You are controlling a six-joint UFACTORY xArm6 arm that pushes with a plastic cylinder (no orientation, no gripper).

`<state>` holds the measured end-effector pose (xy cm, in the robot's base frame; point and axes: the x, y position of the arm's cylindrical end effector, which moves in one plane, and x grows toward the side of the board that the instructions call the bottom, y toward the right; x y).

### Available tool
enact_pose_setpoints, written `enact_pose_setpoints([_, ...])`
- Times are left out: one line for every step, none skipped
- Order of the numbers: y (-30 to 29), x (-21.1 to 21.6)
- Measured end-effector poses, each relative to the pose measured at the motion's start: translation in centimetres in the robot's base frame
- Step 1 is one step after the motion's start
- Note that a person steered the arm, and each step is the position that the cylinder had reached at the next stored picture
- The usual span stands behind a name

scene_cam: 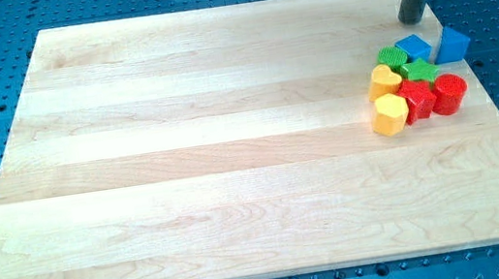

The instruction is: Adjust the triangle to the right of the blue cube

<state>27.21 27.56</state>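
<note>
My tip (412,21) rests on the board near the view's top right, just above the cluster of blocks. Directly below it sits the blue cube (412,48). The blue triangle (452,44) lies to the cube's right, close to the board's right edge. The tip is up and to the left of the triangle, a short gap away, touching no block.
Below the blue blocks sit a green cylinder (392,58), a green star (421,71), a yellow heart (383,80), a red star (417,96), a red cylinder (449,93) and a yellow hexagon (389,114), packed together. The wooden board (230,142) lies on a blue perforated table.
</note>
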Motion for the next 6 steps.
enact_pose_setpoints([4.9, 3.4])
enact_pose_setpoints([7.0, 4.7])
enact_pose_setpoints([5.5, 4.8])
enact_pose_setpoints([0.9, 5.5])
enact_pose_setpoints([-1.4, 5.9])
enact_pose_setpoints([-1.1, 5.7])
